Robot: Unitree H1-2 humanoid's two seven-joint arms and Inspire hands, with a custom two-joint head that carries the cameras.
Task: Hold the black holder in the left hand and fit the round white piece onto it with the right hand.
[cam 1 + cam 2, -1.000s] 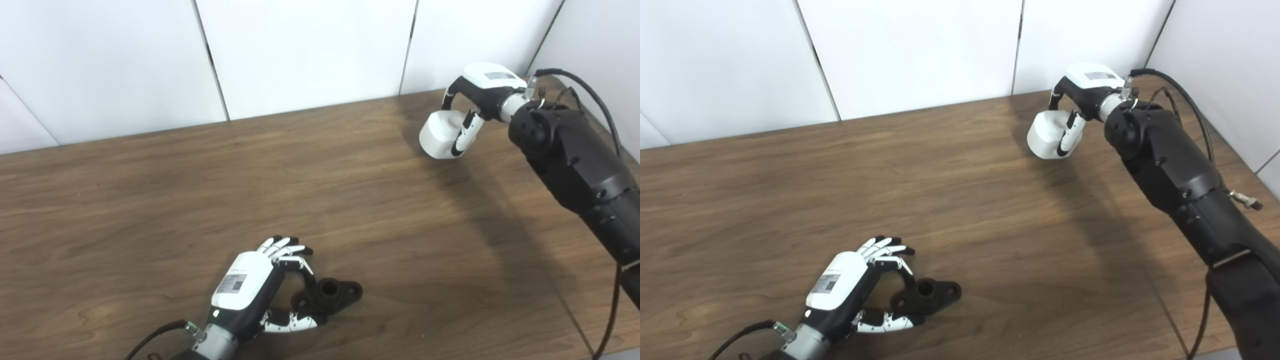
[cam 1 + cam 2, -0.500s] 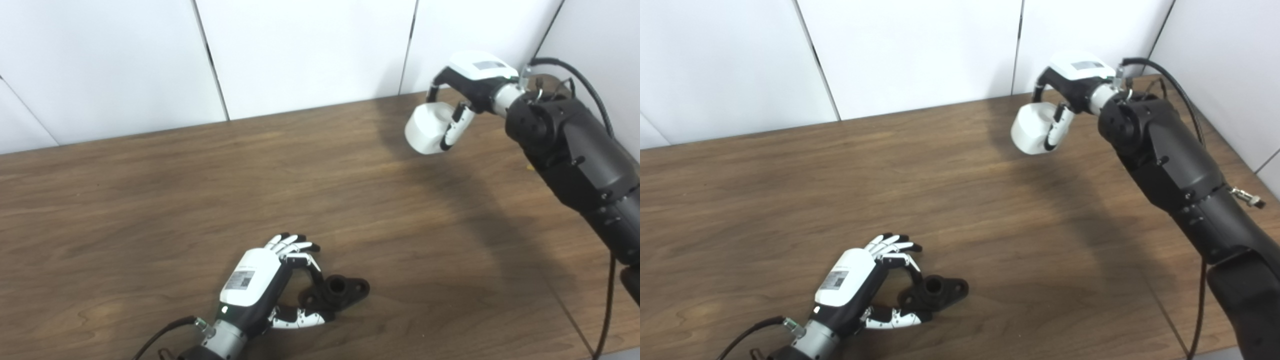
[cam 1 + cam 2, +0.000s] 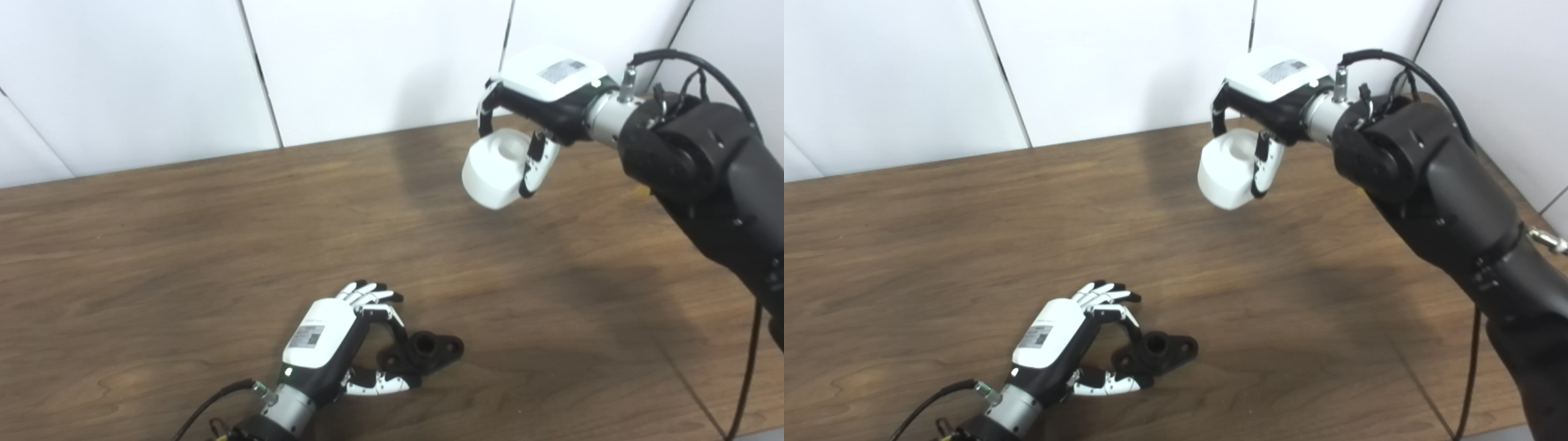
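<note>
The black holder (image 3: 432, 352) lies flat on the wooden table near the front, its round socket facing up. My left hand (image 3: 324, 337) lies at the holder's left end, with a fingertip and the thumb pinched on that end. My right hand (image 3: 545, 86) hangs above the far right of the table, shut on the round white piece (image 3: 497, 168). The piece is a short cylinder with a hollow top, held clear of the table and tilted toward the left. The two hands are far apart.
White wall panels (image 3: 367, 61) stand along the table's far edge. A black cable (image 3: 686, 58) loops over my right forearm. The table's far right corner (image 3: 729, 432) lies behind that arm. Bare wood (image 3: 184, 233) stretches to the left.
My right hand has risen and swung left toward the table's middle with the white piece. My left hand and the holder have slid a little to the right together.
</note>
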